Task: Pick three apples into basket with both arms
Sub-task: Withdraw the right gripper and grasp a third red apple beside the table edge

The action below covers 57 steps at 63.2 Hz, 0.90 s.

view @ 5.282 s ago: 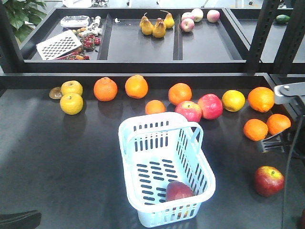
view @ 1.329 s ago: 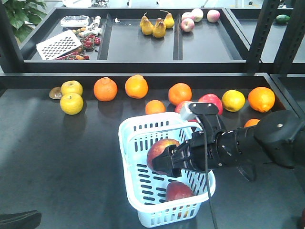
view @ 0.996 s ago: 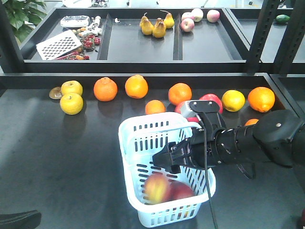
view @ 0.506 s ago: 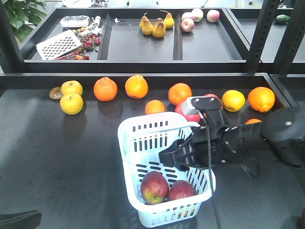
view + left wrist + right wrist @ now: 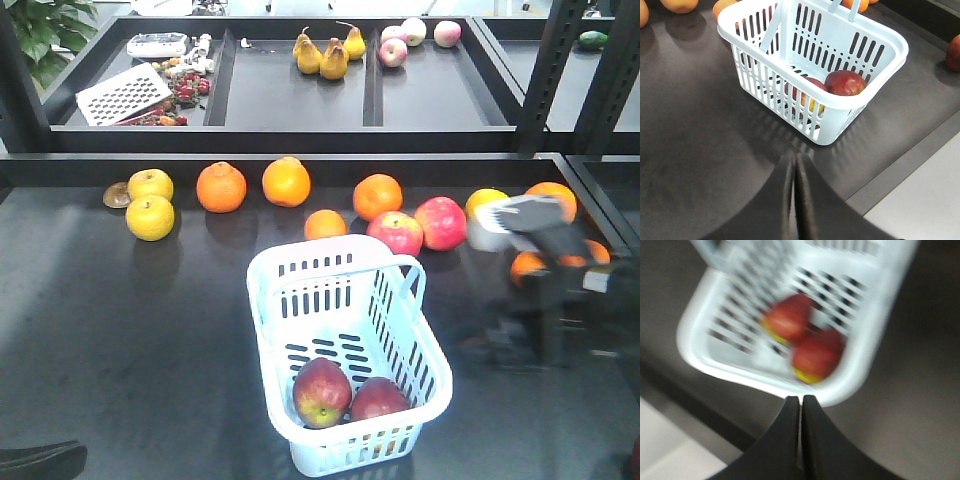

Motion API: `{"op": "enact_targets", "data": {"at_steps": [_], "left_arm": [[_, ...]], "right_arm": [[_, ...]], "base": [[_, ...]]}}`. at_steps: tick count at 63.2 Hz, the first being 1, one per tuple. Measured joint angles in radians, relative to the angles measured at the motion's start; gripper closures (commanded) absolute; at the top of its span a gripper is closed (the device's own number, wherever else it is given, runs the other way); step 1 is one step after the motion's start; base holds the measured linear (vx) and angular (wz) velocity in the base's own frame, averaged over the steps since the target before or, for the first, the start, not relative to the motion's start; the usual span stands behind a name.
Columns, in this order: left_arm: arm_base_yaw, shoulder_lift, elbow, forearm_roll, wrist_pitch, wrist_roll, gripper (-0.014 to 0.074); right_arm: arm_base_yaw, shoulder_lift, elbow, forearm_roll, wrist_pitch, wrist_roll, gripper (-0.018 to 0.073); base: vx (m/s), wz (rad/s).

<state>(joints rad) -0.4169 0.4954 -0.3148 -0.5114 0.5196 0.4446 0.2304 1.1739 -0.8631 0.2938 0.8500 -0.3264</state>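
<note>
Right gripper (image 5: pixel 800 401) w/ fingers pressed together, empty, was beside the basket (image 5: pixel 300 262); its arm (image 5: pixel 545 290) showed only as a blur at the table's right side. Left gripper (image 5: pixel 794 167) also clenched on nothing, near the basket's corner. Two dark red apples (image 5: pixel 321 392) lay touching in the basket's near end; there was no third. Apples looked firm, smooth, prob. slippery, so best gripped across the widest part. Room was open around the basket; oranges (image 5: pixel 220 186) lined the back edge.

Shop-like fruit display shelves (image 5: pixel 300 110)
</note>
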Motion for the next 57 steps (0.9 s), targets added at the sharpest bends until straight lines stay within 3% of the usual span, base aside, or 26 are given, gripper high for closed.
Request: {"op": "enact_targets", "data": {"at_steps": [4,9,16,26,38,50,57], "left_arm": [[0.0,0.0,0.0,0.0,0.0,0.0,0.0603],[0.0,0.0,0.0,0.0,0.0,0.0,0.0603],[0.0,0.0,0.0,0.0,0.0,0.0,0.0603],[0.0,0.0,0.0,0.0,0.0,0.0,0.0603],[0.0,0.0,0.0,0.0,0.0,0.0,0.0603],[0.0,0.0,0.0,0.0,0.0,0.0,0.0603],[0.0,0.0,0.0,-0.004,0.0,0.0,0.0603]], "right_arm": [[-0.042,-0.04,0.002,-0.184,0.051,0.131,0.0564],[-0.095,-0.077,0.01,-0.343,0.095,0.248,0.0564],[-0.186,-0.089,0.029,-0.454,0.127,0.359,0.0559],[-0.349,-0.06,0.059,-0.473,0.086,0.399,0.0489],[-0.537,0.036,0.06,-0.434,0.048,0.397,0.0248],[-0.625,0.178,0.06,-0.414,0.038,0.393,-0.0079],[-0.641,0.282,0.06,-0.414,0.038,0.39,-0.0169]], "base": [[0.0,0.0],[0.0,0.0],[0.0,0.0],[0.0,0.0],[0.0,0.0],[0.0,0.0],[0.0,0.0]]}}
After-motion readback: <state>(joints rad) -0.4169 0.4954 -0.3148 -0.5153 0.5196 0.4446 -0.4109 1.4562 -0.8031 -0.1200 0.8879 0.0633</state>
